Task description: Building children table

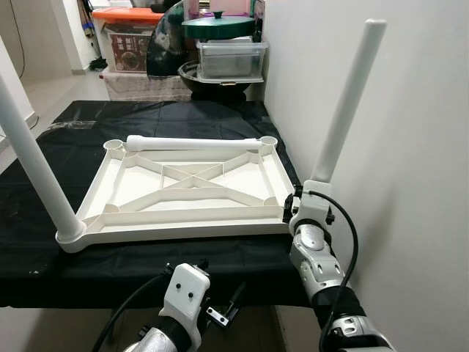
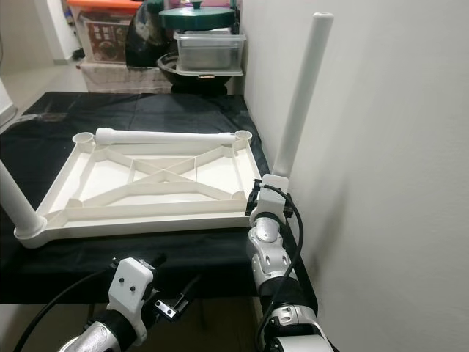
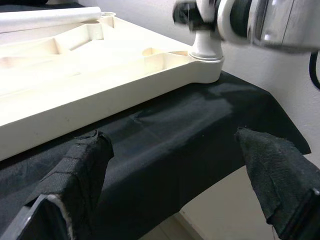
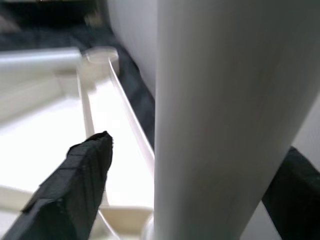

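— While the white tabletop (image 1: 183, 192) lies upside down on the black cloth (image 1: 146, 132), how many legs stand in it?
— Two. One leg (image 1: 29, 158) rises from the near left corner, leaning a little to the left. Another leg (image 1: 344, 103) stands in the near right corner beside the white wall (image 1: 410, 147), tilted rightward at its top.
— And the rest?
— A loose leg (image 1: 192, 142) lies flat across the far edge of the tabletop, between the two far sockets.
— Where is the right gripper (image 4: 190, 190)?
— At the foot of the near right leg. Its wrist view has the leg passing between the two black fingers (image 4: 75, 185), one on each side; whether they press on it I cannot tell.
— The left gripper (image 3: 190, 180)?
— Low, before the near edge of the cloth, fingers spread wide, nothing between them.
— Anything beyond?
— Stacked plastic boxes (image 1: 229, 59) and a green lid (image 1: 218, 26) on the far side.
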`<state>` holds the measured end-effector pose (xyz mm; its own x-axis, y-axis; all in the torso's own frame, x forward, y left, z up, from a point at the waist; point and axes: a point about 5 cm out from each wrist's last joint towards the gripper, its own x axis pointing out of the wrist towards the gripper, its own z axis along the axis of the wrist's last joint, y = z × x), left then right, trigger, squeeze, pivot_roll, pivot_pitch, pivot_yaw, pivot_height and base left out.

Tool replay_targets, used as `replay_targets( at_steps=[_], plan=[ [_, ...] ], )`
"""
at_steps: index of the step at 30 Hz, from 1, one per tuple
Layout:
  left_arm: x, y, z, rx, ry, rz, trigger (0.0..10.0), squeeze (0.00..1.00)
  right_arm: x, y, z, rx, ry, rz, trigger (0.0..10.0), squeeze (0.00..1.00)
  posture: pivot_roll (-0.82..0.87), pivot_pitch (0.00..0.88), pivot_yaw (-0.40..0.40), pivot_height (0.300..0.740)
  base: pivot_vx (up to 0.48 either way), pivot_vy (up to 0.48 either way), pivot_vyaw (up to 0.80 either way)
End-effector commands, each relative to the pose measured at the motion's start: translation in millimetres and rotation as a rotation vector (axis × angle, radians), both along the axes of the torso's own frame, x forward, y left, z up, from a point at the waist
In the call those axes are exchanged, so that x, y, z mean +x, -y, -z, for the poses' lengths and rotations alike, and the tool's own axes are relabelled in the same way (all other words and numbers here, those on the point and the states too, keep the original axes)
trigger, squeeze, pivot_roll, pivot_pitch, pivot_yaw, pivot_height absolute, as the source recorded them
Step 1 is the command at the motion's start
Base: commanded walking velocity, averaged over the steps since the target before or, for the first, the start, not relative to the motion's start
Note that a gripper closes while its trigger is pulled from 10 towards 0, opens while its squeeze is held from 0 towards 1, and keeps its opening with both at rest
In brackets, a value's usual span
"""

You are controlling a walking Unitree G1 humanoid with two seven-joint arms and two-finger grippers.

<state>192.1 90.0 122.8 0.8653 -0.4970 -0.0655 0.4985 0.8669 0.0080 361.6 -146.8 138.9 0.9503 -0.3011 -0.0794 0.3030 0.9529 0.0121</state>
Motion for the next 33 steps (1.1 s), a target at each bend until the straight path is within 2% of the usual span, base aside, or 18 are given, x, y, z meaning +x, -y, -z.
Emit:
replay_targets(
  at_steps=[1,6,9,12,13,16,18,26,33],
  plan=[
    [1.3,-1.5,4.6,0.0,-0.021,-0.009,10.0,0.0,-8.3,0.6,0.0,-0.017,0.021,-0.041,10.0,0.0,0.1,0.01,-0.059,0.74,0.0,0.0,0.0],
    [2.3,-2.3,4.7,0.001,-0.023,-0.014,10.0,0.0,-21.4,1.8,2.1,-0.029,0.034,-0.077,10.0,0.0,0.1,0.01,-0.056,0.74,0.0,0.0,0.0],
    [3.9,-3.1,5.3,0.005,-0.022,-0.016,10.0,0.0,-44.0,-3.6,8.5,-0.064,0.047,-0.204,10.0,0.0,0.09,0.006,-0.053,0.74,0.0,0.0,0.0],
    [4.4,-3.7,5.5,0.006,-0.023,-0.019,10.0,0.0,-52.1,-4.8,10.6,-0.088,0.053,-0.236,10.0,0.0,0.09,0.006,-0.051,0.74,0.0,0.0,0.0],
    [5.0,-5.2,5.4,0.005,-0.023,-0.029,10.0,0.0,-62.4,-6.9,13.8,-0.106,0.059,-0.283,10.0,0.0,0.09,0.003,-0.052,0.74,0.0,0.0,0.0],
    [5.5,-7.4,5.1,0.006,-0.023,-0.046,10.0,0.0,-71.8,-9.9,17.4,-0.114,0.059,-0.332,10.0,0.0,0.09,0.002,-0.051,0.74,0.0,0.0,0.0],
    [6.1,-11.9,3.7,0.029,-0.004,-0.084,10.0,0.0,-87.4,-14.9,25.2,-0.115,0.037,-0.415,10.0,0.0,0.09,0.0,-0.05,0.74,0.0,0.0,0.0],
    [7.5,-15.4,6.9,0.065,0.002,-0.111,10.0,0.0,-95.3,-18.1,26.1,-0.06,0.012,-0.417,10.0,0.0,0.09,0.0,-0.043,0.74,0.0,0.0,0.0],
    [7.3,-14.3,9.1,0.071,-0.007,-0.106,10.0,0.0,-102.8,-20.4,26.5,-0.078,0.003,-0.43,10.0,0.0,0.08,0.0,-0.04,0.74,-0.161,0.0,0.0]
  ],
)
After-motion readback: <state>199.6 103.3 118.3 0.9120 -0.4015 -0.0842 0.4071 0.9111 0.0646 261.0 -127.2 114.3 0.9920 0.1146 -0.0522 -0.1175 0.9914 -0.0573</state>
